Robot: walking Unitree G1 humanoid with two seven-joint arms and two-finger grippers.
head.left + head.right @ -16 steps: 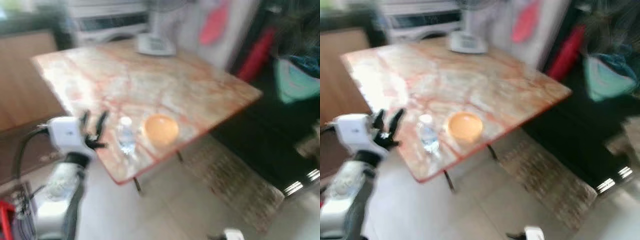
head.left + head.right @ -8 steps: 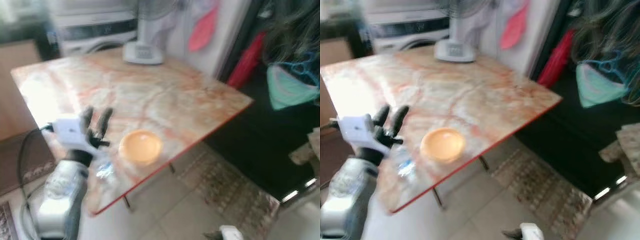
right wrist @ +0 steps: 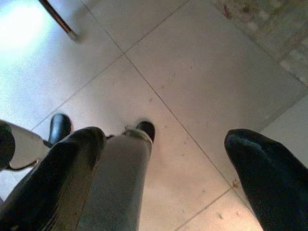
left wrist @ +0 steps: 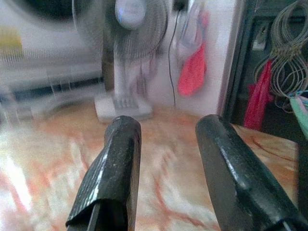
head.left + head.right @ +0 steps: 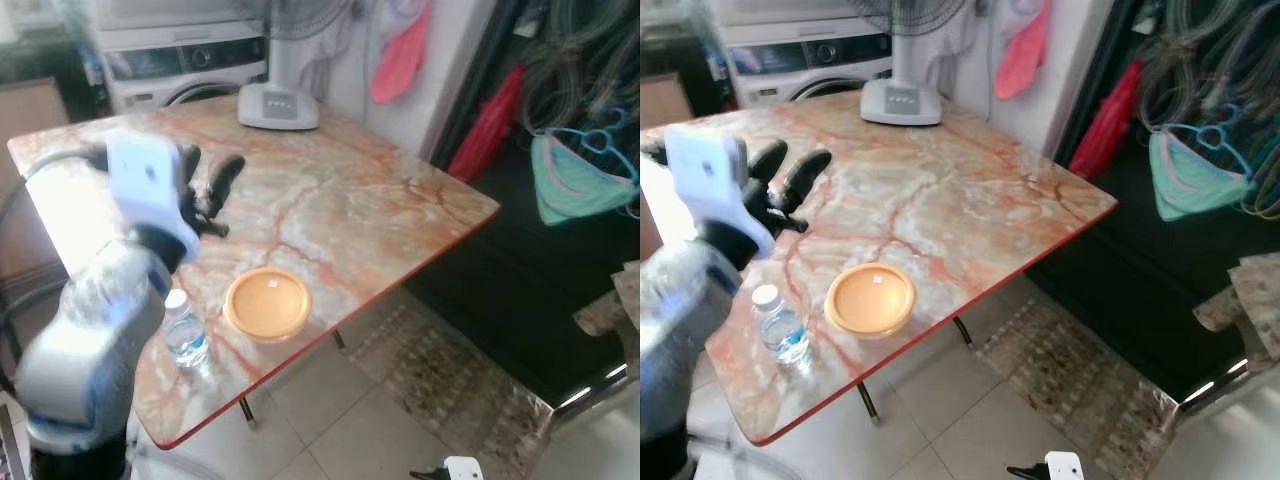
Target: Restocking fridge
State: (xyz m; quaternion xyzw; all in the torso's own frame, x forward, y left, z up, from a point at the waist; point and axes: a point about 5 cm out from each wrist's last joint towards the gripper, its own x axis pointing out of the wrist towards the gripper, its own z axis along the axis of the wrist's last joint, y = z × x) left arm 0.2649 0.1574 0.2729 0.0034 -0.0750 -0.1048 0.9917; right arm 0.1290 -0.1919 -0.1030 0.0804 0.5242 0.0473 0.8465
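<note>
A small clear water bottle (image 5: 185,335) with a white cap stands upright near the front corner of the marble table (image 5: 340,200). A round orange container (image 5: 267,304) lies just to its right. My left gripper (image 5: 207,172) is raised above the table, behind the bottle and apart from it, open with nothing between its fingers. In the left wrist view its gripper (image 4: 167,125) points across the tabletop toward a white fan. My right gripper (image 3: 163,144) hangs low, open, pointing at the tiled floor.
A white fan's base (image 5: 278,105) stands at the table's far edge, with a washing machine (image 5: 185,65) behind it. A patterned rug (image 5: 450,370) lies right of the table. Dark furniture, a red item (image 5: 490,125) and a teal hanger (image 5: 585,175) crowd the right side.
My left arm has risen from the table's front edge beside the bottle to above the tabletop. The camera has also shifted, so the whole scene sits differently.
</note>
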